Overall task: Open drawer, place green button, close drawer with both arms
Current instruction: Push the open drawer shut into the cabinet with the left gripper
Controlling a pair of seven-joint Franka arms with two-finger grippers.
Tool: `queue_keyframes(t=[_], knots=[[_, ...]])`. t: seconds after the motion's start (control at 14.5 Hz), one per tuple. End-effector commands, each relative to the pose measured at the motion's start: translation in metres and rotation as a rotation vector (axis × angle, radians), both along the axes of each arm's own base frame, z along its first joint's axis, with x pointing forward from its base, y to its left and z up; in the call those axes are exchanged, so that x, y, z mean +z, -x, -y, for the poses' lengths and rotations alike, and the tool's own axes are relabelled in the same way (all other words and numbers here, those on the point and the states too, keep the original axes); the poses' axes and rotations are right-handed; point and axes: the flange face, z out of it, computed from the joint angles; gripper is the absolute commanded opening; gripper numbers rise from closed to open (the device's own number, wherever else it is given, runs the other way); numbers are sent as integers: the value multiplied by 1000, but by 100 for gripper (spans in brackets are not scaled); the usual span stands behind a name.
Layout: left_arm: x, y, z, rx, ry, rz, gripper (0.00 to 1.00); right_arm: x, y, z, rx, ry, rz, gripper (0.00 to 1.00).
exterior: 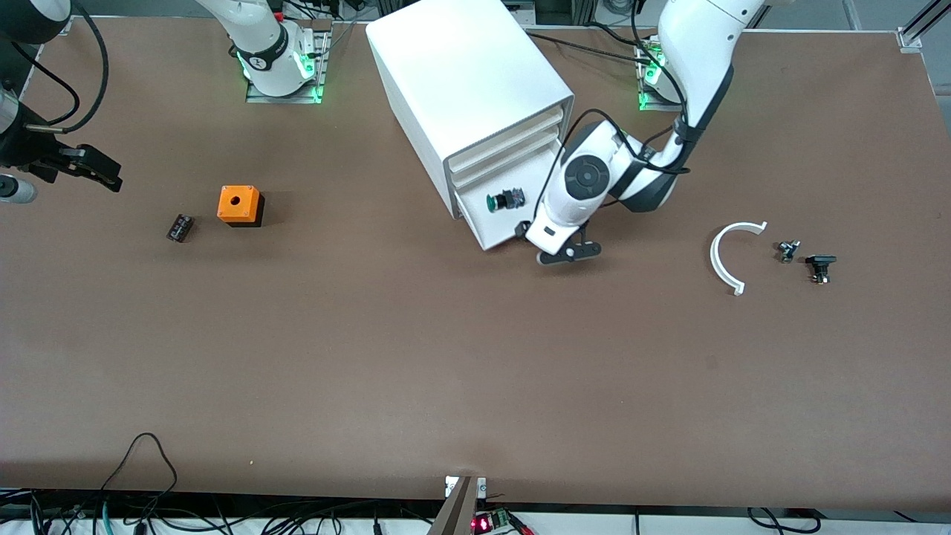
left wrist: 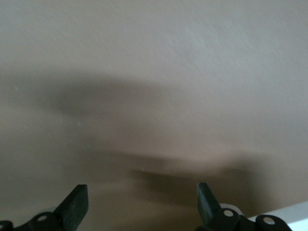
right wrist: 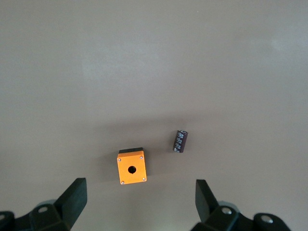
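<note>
We judged closing the drawer (exterior: 496, 215) the step in hand: the button (exterior: 505, 200) lay inside, the left gripper (exterior: 568, 253) beside its front, jaws parted, empty. We would push squarely. The right gripper (exterior: 93, 169) waited, jaws spread, over the counter (exterior: 446, 357).

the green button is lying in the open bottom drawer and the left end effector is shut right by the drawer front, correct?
Not quite. The button does lie in the open bottom drawer, and the left end effector is by the drawer's front, but it is open, not shut: the left wrist view shows its fingers spread wide with only bare table between them.
</note>
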Motion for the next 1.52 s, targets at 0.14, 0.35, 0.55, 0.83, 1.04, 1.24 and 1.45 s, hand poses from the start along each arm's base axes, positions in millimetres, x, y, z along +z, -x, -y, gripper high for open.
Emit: queue_keyframes(t=[0.14,0.35,0.55,0.83,1.04,1.24,1.45], knots=[[5,42,17,-57,3,-24,100,4,8,-3,17,-18,11,100],[7,70,37,-113,13,-41,100,3,7,0,51,-21,7,100],[11,84,50,-142,24,-47,100,2,6,0,51,-20,11,100],[11,91,53,-156,21,-56,100,2,6,1,50,-22,5,100],[12,104,64,-188,22,-71,100,2,6,1,49,-24,5,100],[13,107,66,-196,24,-73,100,0,6,8,38,-25,2,100],[18,95,62,-176,32,-52,100,-2,4,10,58,-27,0,100]])
